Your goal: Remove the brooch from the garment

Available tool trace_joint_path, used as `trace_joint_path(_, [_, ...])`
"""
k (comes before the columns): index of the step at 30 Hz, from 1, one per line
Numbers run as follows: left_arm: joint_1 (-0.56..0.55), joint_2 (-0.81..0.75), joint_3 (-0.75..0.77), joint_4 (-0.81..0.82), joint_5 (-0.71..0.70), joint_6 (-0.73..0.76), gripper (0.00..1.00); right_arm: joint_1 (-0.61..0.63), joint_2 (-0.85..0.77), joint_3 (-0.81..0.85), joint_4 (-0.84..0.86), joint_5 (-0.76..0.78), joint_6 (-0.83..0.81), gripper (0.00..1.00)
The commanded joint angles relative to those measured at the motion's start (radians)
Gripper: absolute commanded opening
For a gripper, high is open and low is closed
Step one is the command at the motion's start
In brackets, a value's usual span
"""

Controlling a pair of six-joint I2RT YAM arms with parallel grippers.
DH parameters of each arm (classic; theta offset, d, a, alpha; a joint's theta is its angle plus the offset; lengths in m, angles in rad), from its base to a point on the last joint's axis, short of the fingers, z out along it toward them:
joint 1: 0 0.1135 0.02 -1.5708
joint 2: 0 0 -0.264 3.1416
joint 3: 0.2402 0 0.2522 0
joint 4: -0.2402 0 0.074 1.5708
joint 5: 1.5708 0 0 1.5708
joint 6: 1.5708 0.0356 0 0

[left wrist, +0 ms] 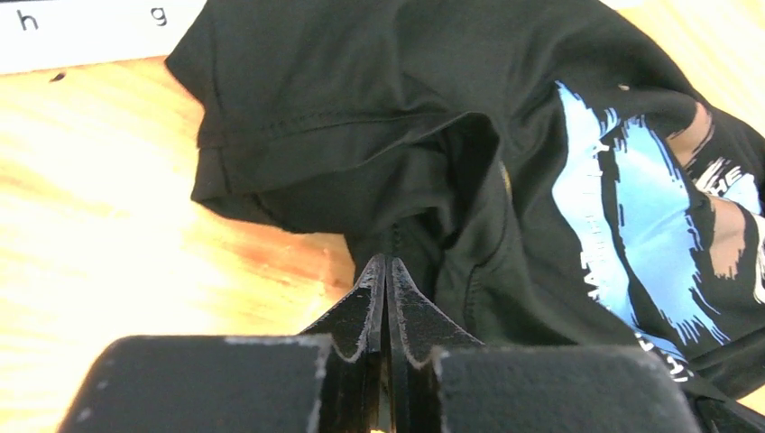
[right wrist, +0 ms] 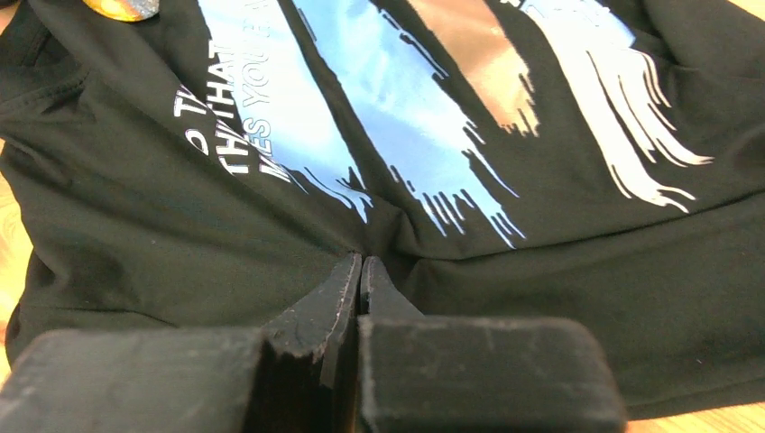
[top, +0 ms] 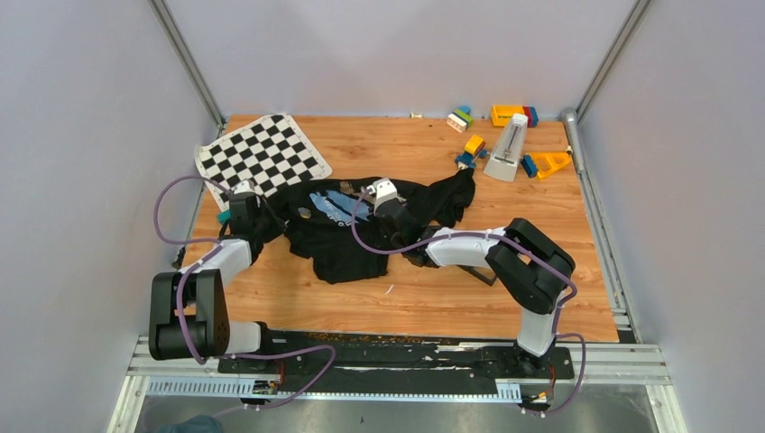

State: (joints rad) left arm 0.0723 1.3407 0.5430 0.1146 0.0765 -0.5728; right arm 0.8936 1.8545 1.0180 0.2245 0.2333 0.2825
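The black soft-cloth T-shirt (top: 343, 260), printed with blue, white and brownish brush strokes and white lettering, lies crumpled mid-way on the wooden counter (top: 406, 307). The small round shiny brooch (right wrist: 122, 7) sits on its front beside the print. The left end effector (left wrist: 386, 271) and the right end effector (right wrist: 361, 266) are each pressed together, the left one empty, the right one pinching a fold of the shirt.

Open wood of the table (top: 424, 302) lies lower centre; the garment (top: 352, 244) sprawls mid-frame, chequered mat (top: 262, 153) upper left, toys (top: 507, 115) upper right.
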Motion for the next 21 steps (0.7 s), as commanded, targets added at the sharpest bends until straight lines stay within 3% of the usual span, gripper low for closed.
trace_joint_path(1, [0.008, -0.061, 0.003, -0.068, -0.046, -0.002, 0.05, 0.004, -0.055, -0.018, 0.049, 0.063, 0.021, 0.00])
trace_joint_path(5, [0.007, -0.098, -0.007, -0.102, -0.028, 0.011, 0.03, 0.005, -0.060, -0.029, 0.070, 0.003, 0.004, 0.00])
trace_joint_path(7, [0.008, -0.124, -0.015, -0.081, 0.014, 0.019, 0.08, 0.005, -0.059, -0.033, 0.087, -0.099, -0.017, 0.00])
trace_joint_path(8, [0.009, -0.133, -0.018, -0.066, 0.036, 0.025, 0.15, 0.006, -0.059, -0.038, 0.101, -0.157, -0.025, 0.00])
trace_joint_path(9, [0.007, -0.151, -0.026, -0.036, 0.084, 0.035, 0.34, 0.007, -0.060, -0.046, 0.120, -0.228, -0.032, 0.00])
trace_joint_path(11, [0.007, -0.177, -0.039, 0.000, 0.133, 0.044, 0.55, 0.014, -0.063, -0.063, 0.166, -0.344, -0.051, 0.00])
trace_joint_path(13, [0.007, -0.197, -0.055, 0.034, 0.147, 0.044, 0.63, 0.023, -0.067, -0.073, 0.197, -0.420, -0.068, 0.00])
trace_joint_path(21, [0.007, -0.072, -0.015, 0.136, 0.181, 0.034, 0.63, 0.071, -0.068, -0.074, 0.217, -0.501, -0.127, 0.00])
